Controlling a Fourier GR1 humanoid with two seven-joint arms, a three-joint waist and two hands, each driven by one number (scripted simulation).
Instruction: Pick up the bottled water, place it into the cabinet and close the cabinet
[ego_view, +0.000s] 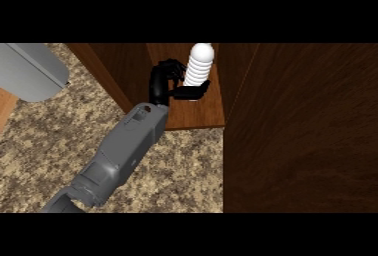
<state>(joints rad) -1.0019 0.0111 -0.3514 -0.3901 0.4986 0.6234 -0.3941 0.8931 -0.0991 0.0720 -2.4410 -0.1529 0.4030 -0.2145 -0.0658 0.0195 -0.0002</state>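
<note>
Nearest, a grey forearm (122, 152) crosses the speckled counter (44, 145) toward the cabinet (196, 107). Which hand it carries is uncertain; likely the right hand (171, 82), fingers and thumb curled around the bottled water (200, 65). The bottle stands upright on the cabinet's shelf, inside the opening. Ribbed, probably light and stiff, it suits a mid-body hold. The cabinet's door (310, 130) stands open beside it.

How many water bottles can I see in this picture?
1. The bottle stands on the cabinet shelf, within the hand. More may be hidden behind the cabinet's door.
</note>
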